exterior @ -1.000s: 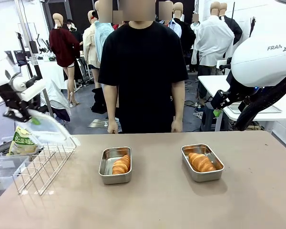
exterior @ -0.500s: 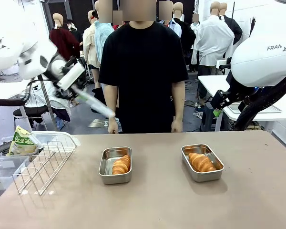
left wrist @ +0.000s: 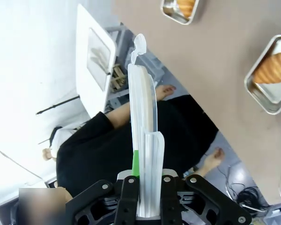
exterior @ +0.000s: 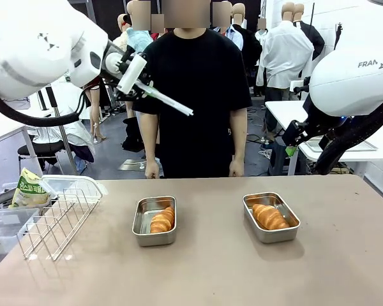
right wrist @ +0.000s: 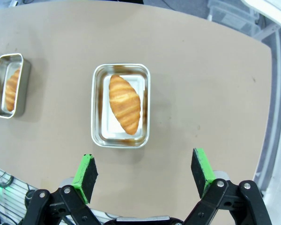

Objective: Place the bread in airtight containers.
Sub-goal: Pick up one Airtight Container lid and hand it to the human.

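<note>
Left tool (left wrist: 147,190) pinched lid (left wrist: 143,98) edge-on | right tool (right wrist: 145,171) spread | lid needed levelling, centring over tub (exterior: 145,213), even press

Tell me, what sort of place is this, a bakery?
Probably a robotics lab or test workshop, not a bakery: a white left arm and right arm flank the table, the left gripper holds a translucent lid, and one croissant lies in a steel tub, another croissant in a second tub.

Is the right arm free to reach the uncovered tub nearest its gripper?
Probably yes. The right gripper hangs open above the table, the tub with its croissant lies uncovered just ahead, and nothing stands between them.
</note>
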`<state>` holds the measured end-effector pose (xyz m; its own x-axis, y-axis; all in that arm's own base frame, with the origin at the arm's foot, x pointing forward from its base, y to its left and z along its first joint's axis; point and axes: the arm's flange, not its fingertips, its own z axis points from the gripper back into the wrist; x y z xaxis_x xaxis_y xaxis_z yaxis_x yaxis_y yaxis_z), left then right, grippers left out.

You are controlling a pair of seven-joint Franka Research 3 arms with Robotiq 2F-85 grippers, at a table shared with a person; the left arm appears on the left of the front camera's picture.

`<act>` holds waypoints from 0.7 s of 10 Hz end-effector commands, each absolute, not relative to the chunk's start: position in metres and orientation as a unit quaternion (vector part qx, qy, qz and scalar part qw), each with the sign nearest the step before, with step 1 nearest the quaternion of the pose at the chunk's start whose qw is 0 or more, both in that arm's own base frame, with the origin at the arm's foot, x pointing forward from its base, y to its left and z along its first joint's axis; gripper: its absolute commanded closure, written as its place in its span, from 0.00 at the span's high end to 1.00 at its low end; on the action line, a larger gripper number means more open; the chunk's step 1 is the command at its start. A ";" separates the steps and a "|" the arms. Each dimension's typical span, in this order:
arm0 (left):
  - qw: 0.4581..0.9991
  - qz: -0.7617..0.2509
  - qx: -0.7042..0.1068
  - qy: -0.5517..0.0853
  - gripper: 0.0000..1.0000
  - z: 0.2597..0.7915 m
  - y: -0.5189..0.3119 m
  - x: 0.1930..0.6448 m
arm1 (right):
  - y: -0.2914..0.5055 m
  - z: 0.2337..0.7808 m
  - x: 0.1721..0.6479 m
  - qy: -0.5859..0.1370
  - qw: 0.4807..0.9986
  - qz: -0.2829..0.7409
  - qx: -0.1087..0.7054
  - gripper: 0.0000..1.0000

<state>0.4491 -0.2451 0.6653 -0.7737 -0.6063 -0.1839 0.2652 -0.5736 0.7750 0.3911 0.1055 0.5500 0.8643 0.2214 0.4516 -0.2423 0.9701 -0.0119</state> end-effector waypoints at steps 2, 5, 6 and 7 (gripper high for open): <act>0.223 -0.869 0.176 -0.405 0.00 0.651 -0.258 0.482 | 0.105 0.549 0.391 -0.231 0.965 0.120 0.023 1.00; 0.238 -0.866 0.184 -0.400 0.00 0.645 -0.266 0.476 | 0.105 0.549 0.391 -0.231 0.965 0.120 0.023 1.00; 0.238 -0.866 0.184 -0.400 0.00 0.645 -0.266 0.476 | 0.105 0.549 0.391 -0.231 0.965 0.120 0.023 1.00; 0.238 -0.866 0.184 -0.400 0.00 0.645 -0.266 0.476 | 0.105 0.549 0.391 -0.231 0.965 0.120 0.023 1.00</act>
